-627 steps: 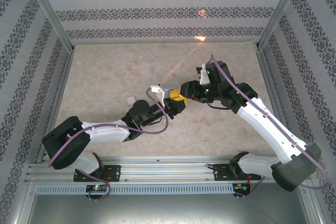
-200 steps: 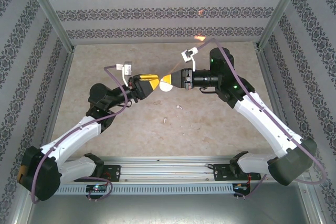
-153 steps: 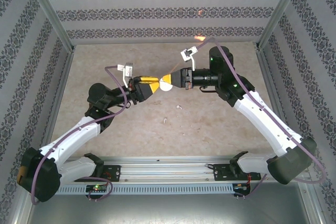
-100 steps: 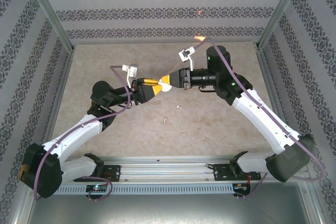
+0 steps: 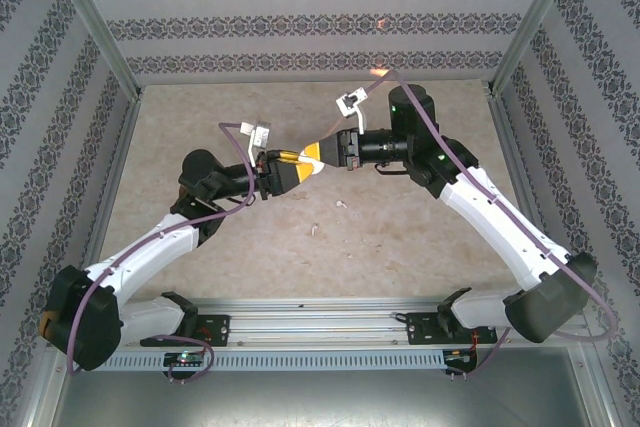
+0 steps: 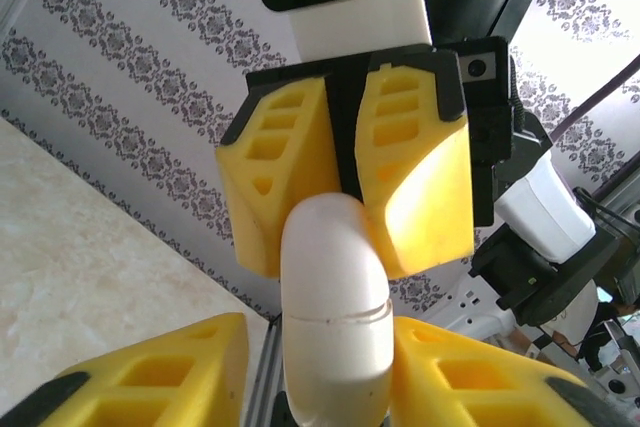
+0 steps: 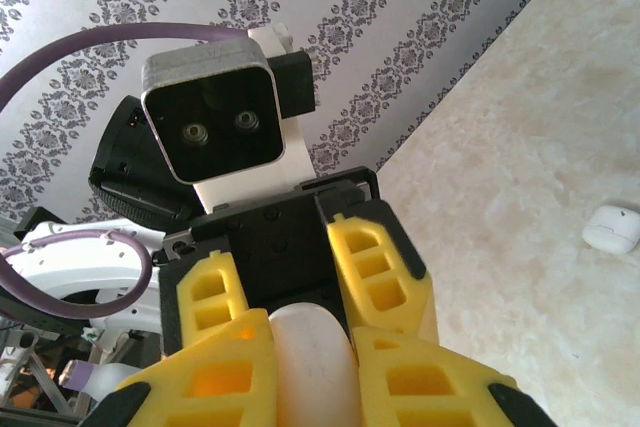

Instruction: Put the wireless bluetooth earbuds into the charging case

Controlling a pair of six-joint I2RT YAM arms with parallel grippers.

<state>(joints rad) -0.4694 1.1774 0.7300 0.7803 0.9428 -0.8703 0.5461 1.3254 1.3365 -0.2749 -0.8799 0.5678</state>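
Note:
The charging case [image 6: 335, 317], a glossy white pebble with a seam across it, hangs in mid-air above the table. My right gripper [image 7: 310, 367] is shut on one end of the charging case [image 7: 312, 347]. From the opposite side my left gripper [image 6: 330, 372] has its yellow fingers either side of the other end. One finger touches the case and a thin gap shows beside the other. From above, the left gripper [image 5: 300, 169] and the right gripper [image 5: 315, 155] meet tip to tip. Two tiny white earbuds [image 5: 341, 204] [image 5: 312, 228] lie on the table below.
The marble-patterned table [image 5: 420, 237] is walled by patterned panels on three sides, with aluminium posts at the corners. A small white piece [image 7: 611, 228] lies on the tabletop to the right in the right wrist view. Purple cables loop off both wrists.
My left arm has swung left and up to the held case, and its jaws have narrowed around it. The right arm has edged slightly left, still holding the case.

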